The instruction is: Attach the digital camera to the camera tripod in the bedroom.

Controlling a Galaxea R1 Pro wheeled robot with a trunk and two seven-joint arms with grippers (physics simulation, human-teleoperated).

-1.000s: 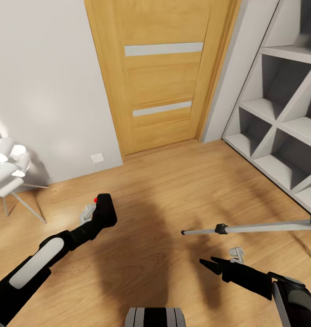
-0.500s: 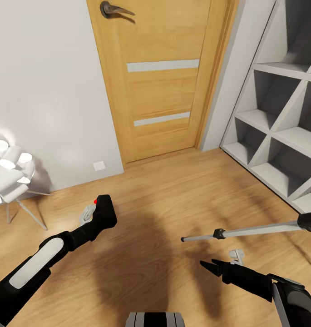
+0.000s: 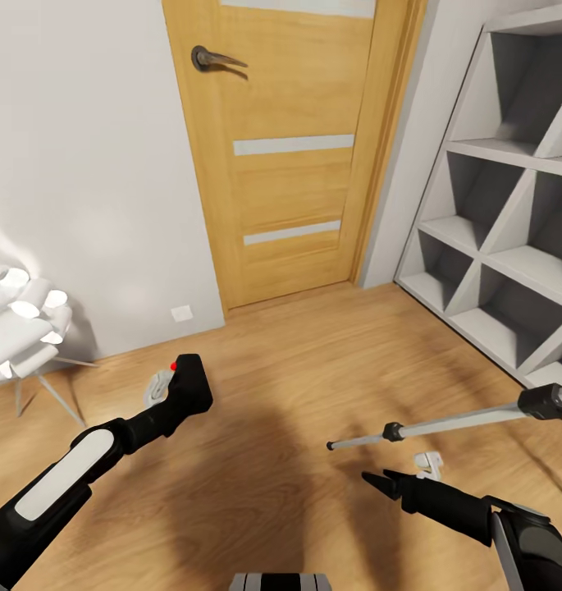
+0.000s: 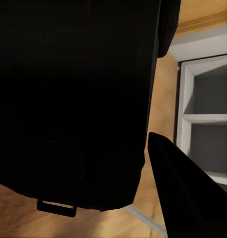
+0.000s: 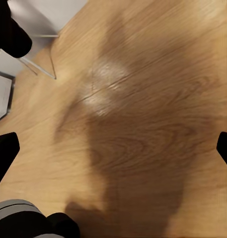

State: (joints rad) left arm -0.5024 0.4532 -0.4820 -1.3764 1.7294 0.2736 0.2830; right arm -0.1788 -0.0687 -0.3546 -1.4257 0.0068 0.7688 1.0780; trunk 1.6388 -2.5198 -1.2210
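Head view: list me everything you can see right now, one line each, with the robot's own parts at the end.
door: one, oak with pale stripes, dark handle, straight ahead
shelf: one, white, on the right
tripod: one silver leg with black joints, entering from the right, above the floor
lamp: one, white, far left
socket: one, white, low on the wall
floor: light wood
camera: one, black, red dot, in left pincer
left pincer: shut on camera
right pincer: open, empty

I see an oak door [image 3: 293,148] with dark handle [image 3: 215,59], a white cube shelf [image 3: 510,213] beside it, a wall socket [image 3: 181,313], white petal lamp [image 3: 22,316], wood floor [image 3: 297,369].
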